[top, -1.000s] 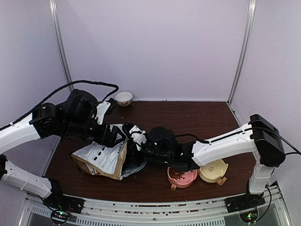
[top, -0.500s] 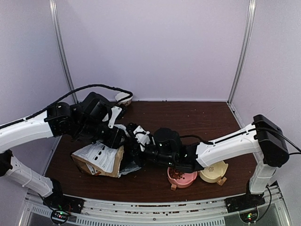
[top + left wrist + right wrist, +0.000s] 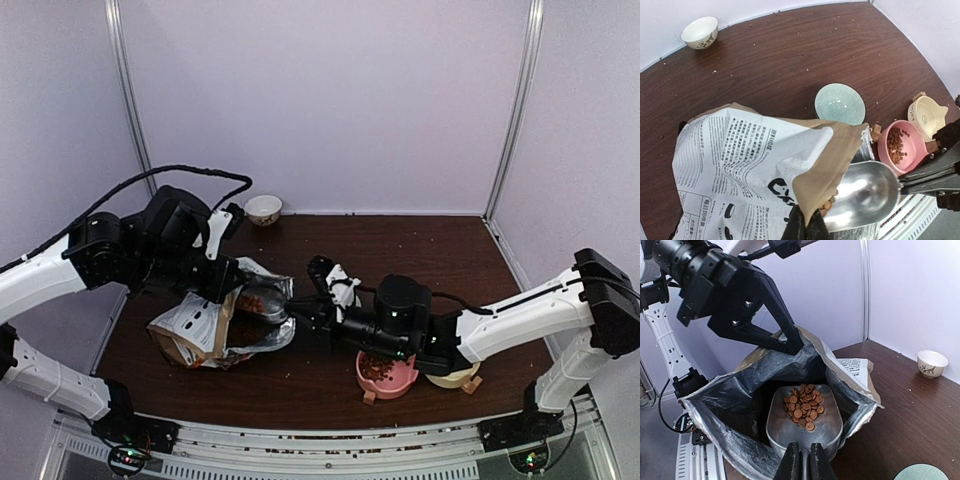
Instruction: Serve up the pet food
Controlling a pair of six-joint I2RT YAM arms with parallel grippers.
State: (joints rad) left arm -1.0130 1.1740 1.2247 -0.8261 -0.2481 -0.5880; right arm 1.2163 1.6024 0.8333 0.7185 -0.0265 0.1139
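Seen from above, the table (image 3: 440,250) lies open from twelve to three o'clock. At nine the bag (image 3: 195,330) blocks the way, its mouth pinched up by the left gripper (image 3: 806,226) and largely filled by the scoop (image 3: 801,436). The right arm (image 3: 510,320) stretches across from four o'clock, over the pink bowl (image 3: 398,388) and cream bowl (image 3: 927,116). A small white bowl (image 3: 263,209) stands at eleven.
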